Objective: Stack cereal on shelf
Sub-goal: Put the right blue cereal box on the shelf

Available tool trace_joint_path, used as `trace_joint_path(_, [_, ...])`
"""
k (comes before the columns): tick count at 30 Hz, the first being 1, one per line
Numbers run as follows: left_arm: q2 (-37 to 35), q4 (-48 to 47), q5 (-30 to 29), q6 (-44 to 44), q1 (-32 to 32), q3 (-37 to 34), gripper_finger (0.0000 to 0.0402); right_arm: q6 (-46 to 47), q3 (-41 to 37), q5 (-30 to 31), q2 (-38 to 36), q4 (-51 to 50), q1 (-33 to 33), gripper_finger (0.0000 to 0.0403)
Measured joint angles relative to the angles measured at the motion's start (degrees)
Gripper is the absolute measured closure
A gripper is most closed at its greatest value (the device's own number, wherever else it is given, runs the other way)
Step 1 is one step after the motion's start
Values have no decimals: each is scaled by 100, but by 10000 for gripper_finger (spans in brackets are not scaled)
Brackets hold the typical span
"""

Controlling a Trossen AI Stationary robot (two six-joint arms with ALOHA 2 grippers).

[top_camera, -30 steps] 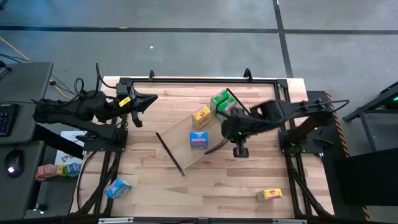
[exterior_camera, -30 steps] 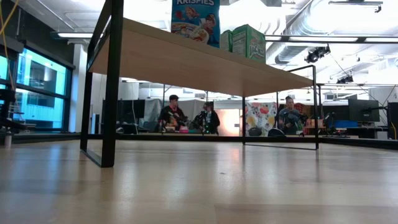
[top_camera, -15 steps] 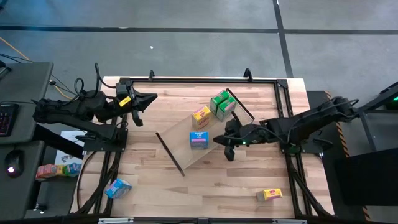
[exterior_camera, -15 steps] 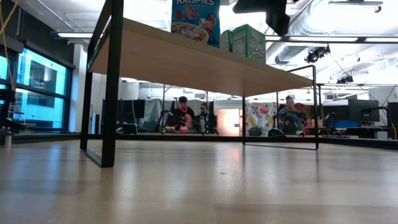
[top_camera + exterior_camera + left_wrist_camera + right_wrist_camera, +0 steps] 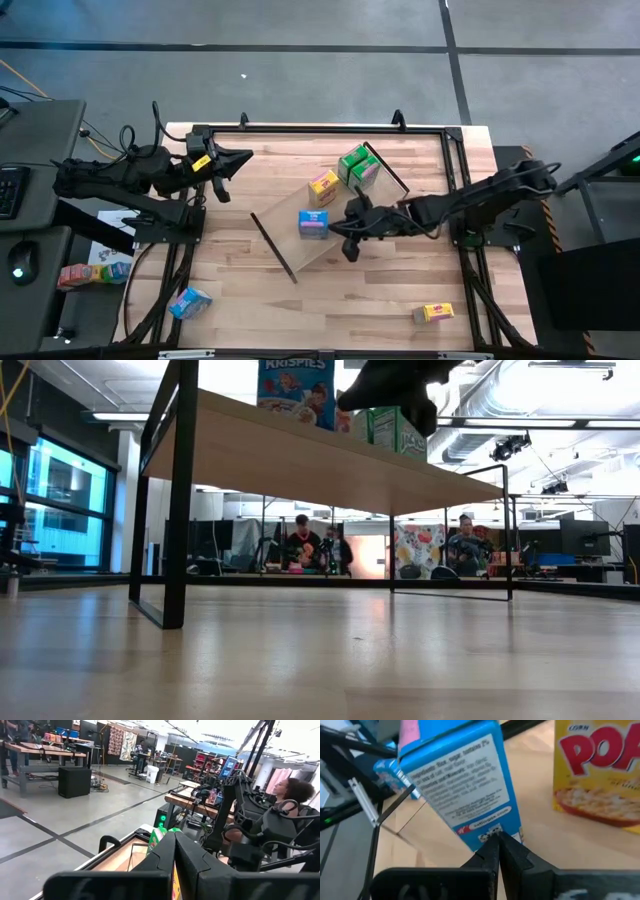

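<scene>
Your right gripper (image 5: 343,231), clenched empty, nudges the small blue cereal box (image 5: 313,223) standing on the long light-wood shelf (image 5: 338,248); two boxes remain on the near tabletop, unstacked.

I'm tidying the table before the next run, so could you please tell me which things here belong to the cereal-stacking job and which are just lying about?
Part of the job:
- shelf
- blue box, yellow box and two green boxes on the shelf
- loose blue box and loose yellow box on the table

Just lying about:
- keyboard and mouse on the side desk
- small boxes beside them
</scene>
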Motion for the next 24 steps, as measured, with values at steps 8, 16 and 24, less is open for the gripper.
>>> trace_joint_path(8, [-1, -13, -74, 0, -1, 0, 401, -13, 2, 17, 84, 412, -235, 403])
trace_joint_path(16, [0, -28, -87, 99, -2, 0, 401, -120, 4, 3, 84, 824, -336, 403])
trace_joint_path(24, [-1, -32, -85, 99, -2, 0, 401, 251, 7, -103, 69, 260, -211, 403])
